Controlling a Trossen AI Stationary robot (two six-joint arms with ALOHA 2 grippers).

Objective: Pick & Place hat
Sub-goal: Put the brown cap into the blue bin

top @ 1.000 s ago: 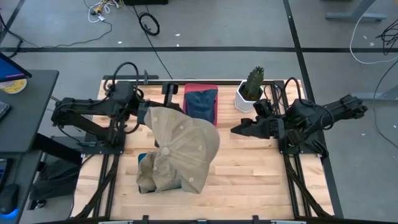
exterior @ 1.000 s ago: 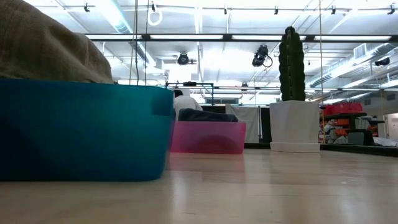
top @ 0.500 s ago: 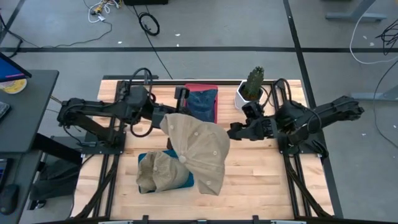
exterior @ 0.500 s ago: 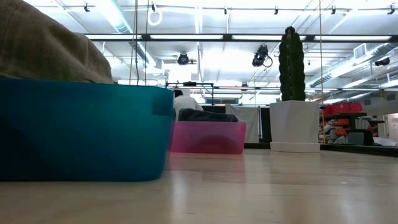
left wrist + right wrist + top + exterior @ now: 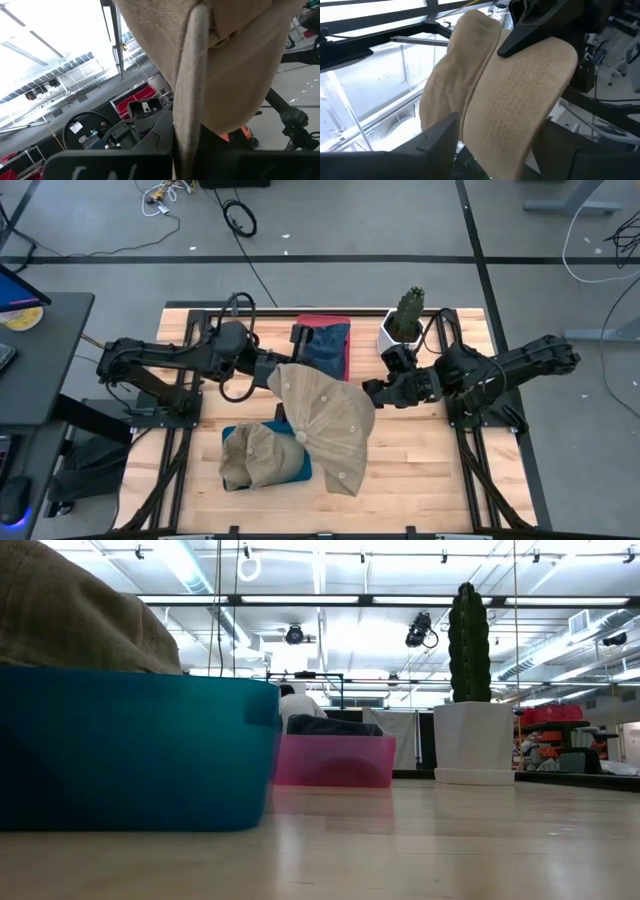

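Note:
A tan cap point(image 5: 325, 420) hangs in the air over the table's middle, held by my left gripper point(image 5: 272, 375), which is shut on its far-left edge. The left wrist view shows the cap's cloth point(image 5: 235, 65) filling the picture above that gripper point(image 5: 177, 152). My right gripper point(image 5: 368, 392) is open just right of the cap. In its wrist view the stitched brim point(image 5: 520, 110) stands between its fingers point(image 5: 440, 135); I cannot tell whether they touch it. A second tan cap point(image 5: 252, 458) lies in a teal bin point(image 5: 130, 750). My left gripper pinches an edge of the cap point(image 5: 190, 105) between its two fingers, reaching in level from the table's left. The cloth runs as a folded seam between the fingers. The cap is lifted clear of the table and hangs slack toward the near side.
A pink bin point(image 5: 325, 345) with dark blue cloth sits at the far middle. A cactus in a white pot point(image 5: 403, 325) stands far right, close behind my right arm. The teal bin point(image 5: 300, 470) sits near left. Bare wood shows at the near right point(image 5: 420, 470).
My left gripper has carried the cap toward the table's right, off the cap in the teal bin, which now shows uncovered. My right gripper has moved left toward the cap's brim.

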